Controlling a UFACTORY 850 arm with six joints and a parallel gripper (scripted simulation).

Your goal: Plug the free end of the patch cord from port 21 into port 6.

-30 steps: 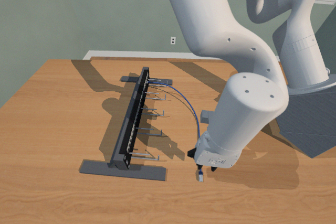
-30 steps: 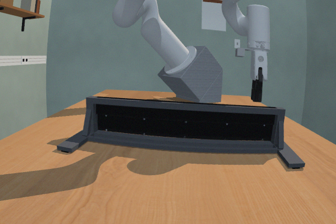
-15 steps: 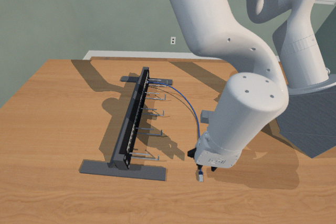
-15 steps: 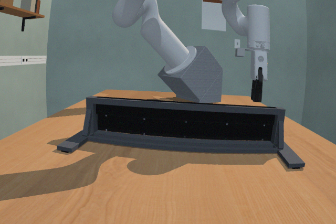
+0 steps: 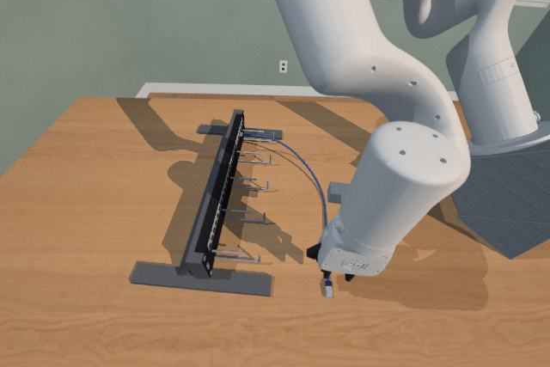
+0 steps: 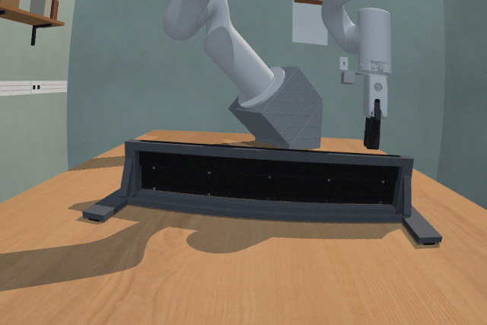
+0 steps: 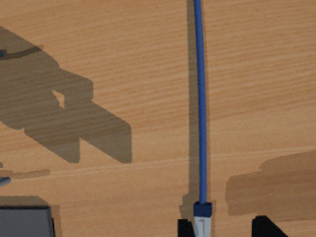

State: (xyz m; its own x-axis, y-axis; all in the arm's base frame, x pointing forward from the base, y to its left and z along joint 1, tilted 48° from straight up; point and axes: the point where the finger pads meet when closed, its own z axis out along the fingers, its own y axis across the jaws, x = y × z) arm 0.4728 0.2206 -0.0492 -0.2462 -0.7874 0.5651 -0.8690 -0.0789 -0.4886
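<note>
The black rack stands upright on its two feet. The blue cord runs from a port near the rack's far end in the top view, in an arc to its free plug. That clear plug with a dark blue boot lies on the table, right of the near foot; its clip side is hard to tell. My gripper is partly open and empty, pointing down above the plug. In the wrist view the plug appears between the fingertips, close to the left one. Port numbers are unreadable.
Several thin metal cable hooks stick out from the rack's port side towards the cord. The rack's near foot lies left of the plug. The arm's grey base block stands on the far side from the rack.
</note>
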